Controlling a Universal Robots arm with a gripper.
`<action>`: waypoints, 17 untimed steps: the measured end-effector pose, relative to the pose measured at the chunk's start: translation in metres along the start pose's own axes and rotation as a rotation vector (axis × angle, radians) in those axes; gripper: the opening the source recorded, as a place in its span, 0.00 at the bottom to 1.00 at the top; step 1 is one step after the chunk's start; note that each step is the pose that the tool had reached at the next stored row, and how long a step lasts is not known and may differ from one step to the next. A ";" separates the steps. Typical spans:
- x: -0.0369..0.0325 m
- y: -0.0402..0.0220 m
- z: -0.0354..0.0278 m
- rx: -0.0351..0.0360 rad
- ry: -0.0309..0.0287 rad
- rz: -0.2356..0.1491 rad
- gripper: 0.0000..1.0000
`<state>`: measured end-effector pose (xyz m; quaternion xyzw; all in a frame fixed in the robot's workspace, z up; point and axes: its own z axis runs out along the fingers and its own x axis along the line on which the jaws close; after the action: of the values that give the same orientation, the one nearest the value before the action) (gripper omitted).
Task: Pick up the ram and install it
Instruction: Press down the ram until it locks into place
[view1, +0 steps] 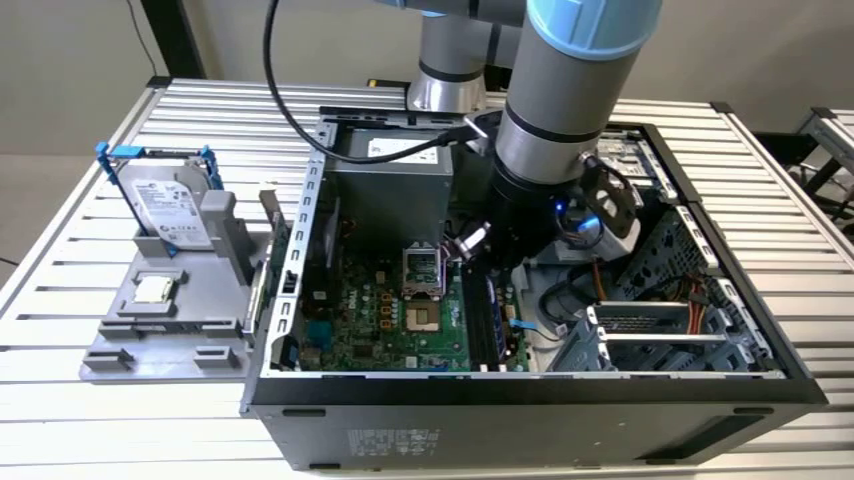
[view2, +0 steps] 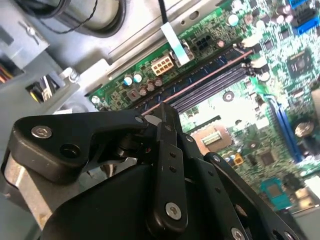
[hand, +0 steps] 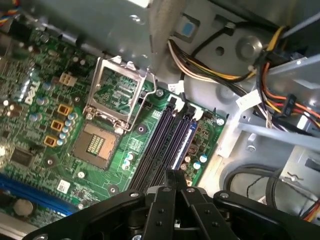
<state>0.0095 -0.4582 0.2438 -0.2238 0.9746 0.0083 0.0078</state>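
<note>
- The fingers (view2: 167, 145) are clenched almost flat against each other; in the second wrist view a thin pale edge runs out from their tips, and I judge this to be the ram (view2: 200, 80) seen edge-on and pinched between them
- That edge lies in line with the memory slots (hand: 165, 140), low over them or already in one; whether it is pressed home cannot be told, and the clips at the slot ends are too small to read
- In the first wrist view the fingers hang over the near end of the same row of slots, one of them blue and the rest black; just beside the row is the open processor socket (hand: 100, 145) with its metal frame lifted
- In the exterior view the arm reaches down into the open computer case (view1: 534, 400), over the green motherboard (view1: 387, 320)
- Outside the case, on the exterior view's left, a grey holder (view1: 160, 310) on the slatted desk (view1: 80, 430) carries the hard drive (view1: 174, 210) and a small square chip (view1: 156, 290); no green stick lies there
- As I judge it, the pick-up is done and the ram is brought to its slot; seating it and letting go are left
</note>
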 end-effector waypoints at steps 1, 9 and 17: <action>0.0000 0.0000 0.0000 -0.0003 0.0001 -0.016 0.00; 0.0000 0.0000 0.0000 -0.0023 0.0022 -0.162 0.00; 0.0000 0.0000 0.0000 -0.0044 0.0041 -0.308 0.00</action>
<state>0.0095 -0.4582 0.2438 -0.3706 0.9287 0.0087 0.0065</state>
